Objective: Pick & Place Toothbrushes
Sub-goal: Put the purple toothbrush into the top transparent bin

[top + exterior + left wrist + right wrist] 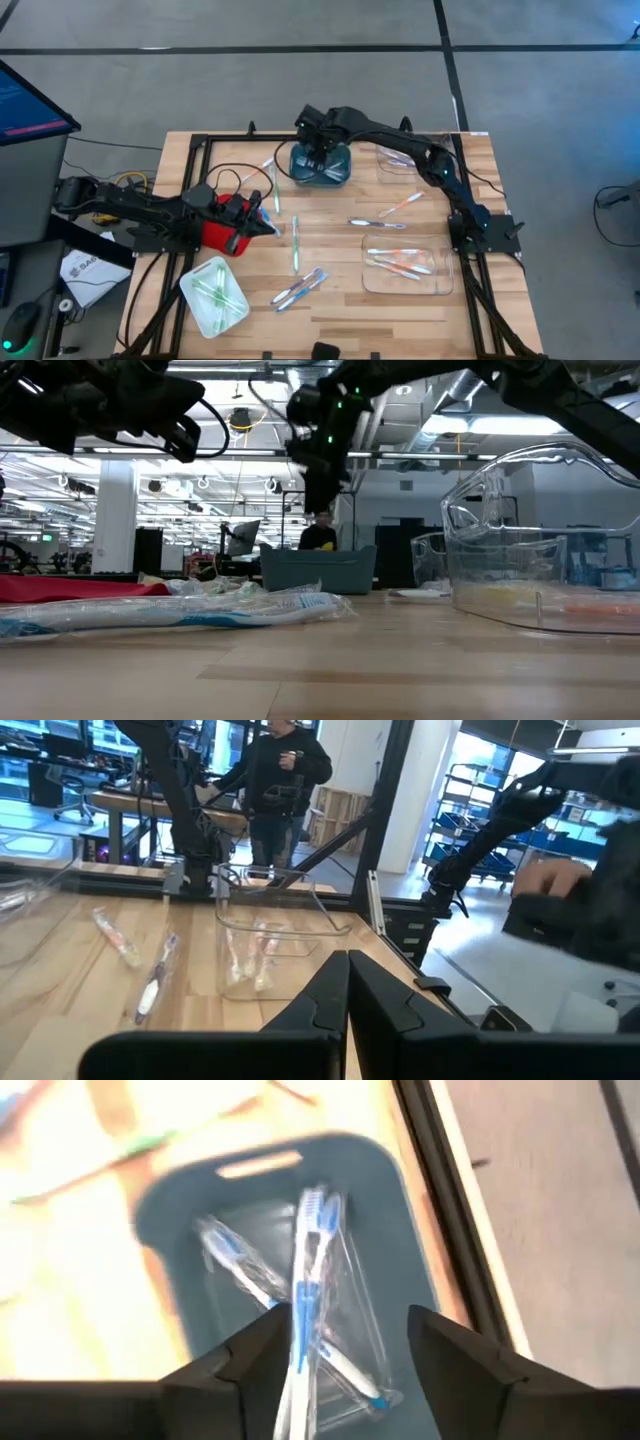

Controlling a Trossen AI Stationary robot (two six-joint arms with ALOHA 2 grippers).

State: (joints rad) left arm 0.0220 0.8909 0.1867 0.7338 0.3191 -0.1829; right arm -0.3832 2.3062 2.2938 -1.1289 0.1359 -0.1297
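pale matt wood table [330,300], glossy clear plastic tray [435,280]

- My surface [330,310] is a light wooden top in a black frame.
- The floor [300,85] around it is grey concrete crossed by dark lines.
- A monitor [25,100] stands beyond one corner, showing a blue screen.
- The hall behind has an open ceiling [240,420] with pipes and rows of strip lights.
- A white pillar [117,510] rises there.
- Blue shelving racks [470,820] line one side.
- A person in dark clothing [285,780] stands near another workbench.
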